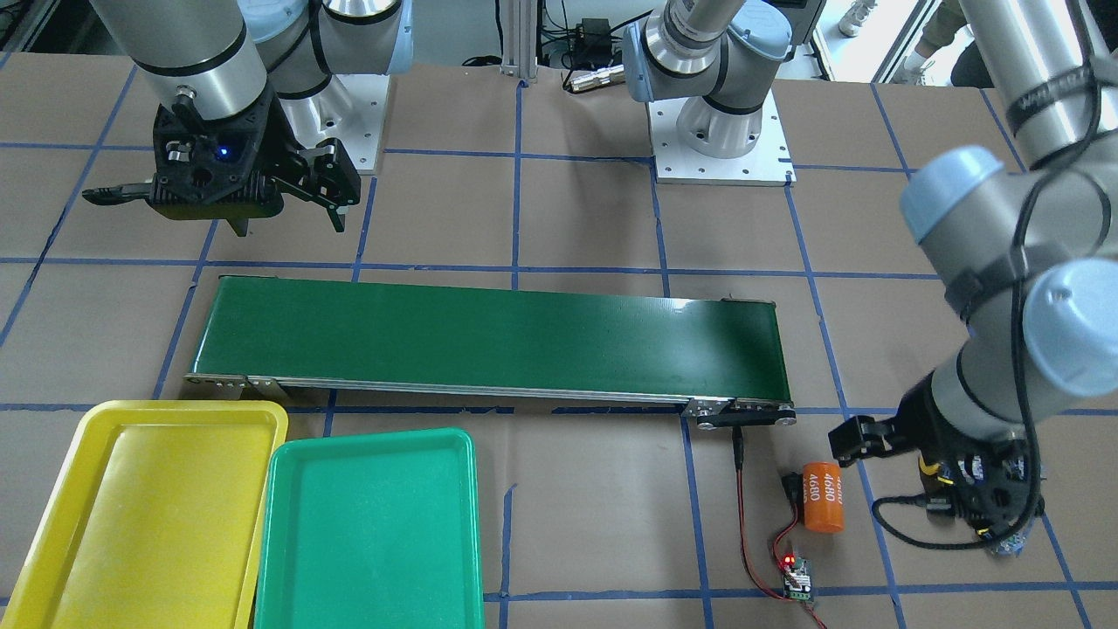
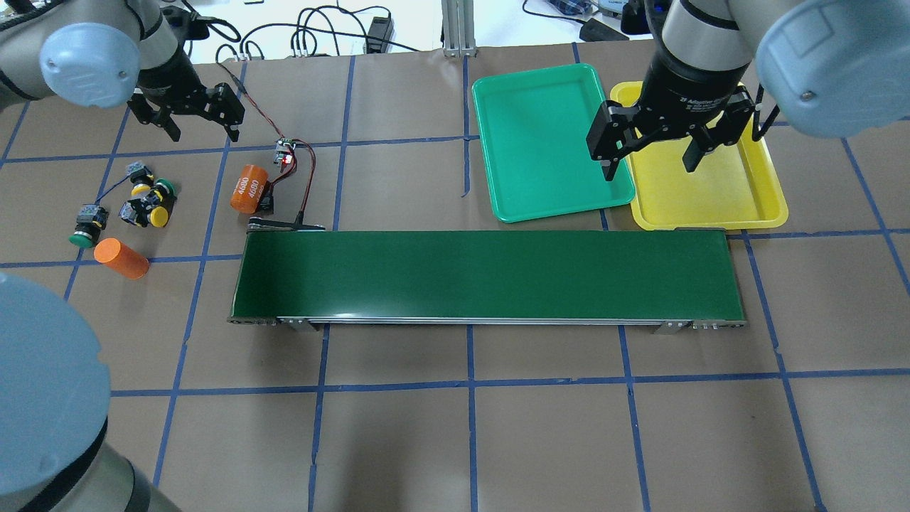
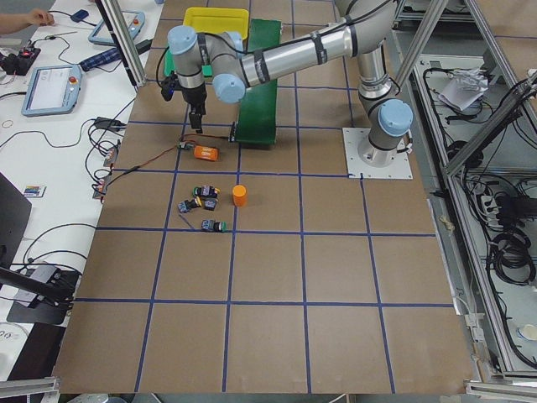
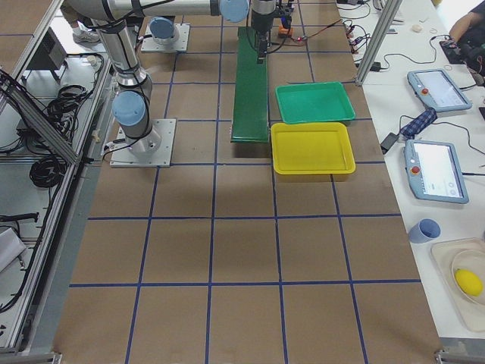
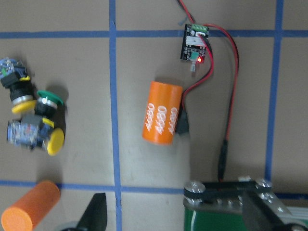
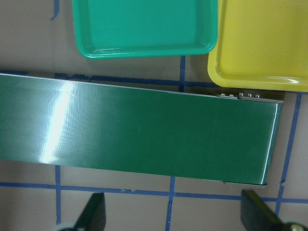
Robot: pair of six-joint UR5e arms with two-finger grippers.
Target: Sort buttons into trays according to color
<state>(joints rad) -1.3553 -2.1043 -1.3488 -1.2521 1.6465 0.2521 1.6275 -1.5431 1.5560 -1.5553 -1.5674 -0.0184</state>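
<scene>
Buttons [image 2: 147, 206] on their sides at the left end of the desk [image 2: 426, 427], near my left tool [image 2: 202, 128].
They lie about level with and well outboard of that tool, which hangs spread wide, holding nothing; my right tool [image 2: 648, 169], likewise spread and bare, hovers well apart over the green belt.

Silver tubes and pale-blue joint caps on the left arm [image 1: 1035, 74] and right arm [image 1: 183, 52]. Black right pincer [image 2: 648, 169], white lettering on its collar, small blue light glowing. A black cable loops by the black left pincer [image 2: 202, 129]. White, screw-dotted base plates [image 1: 723, 164].
</scene>
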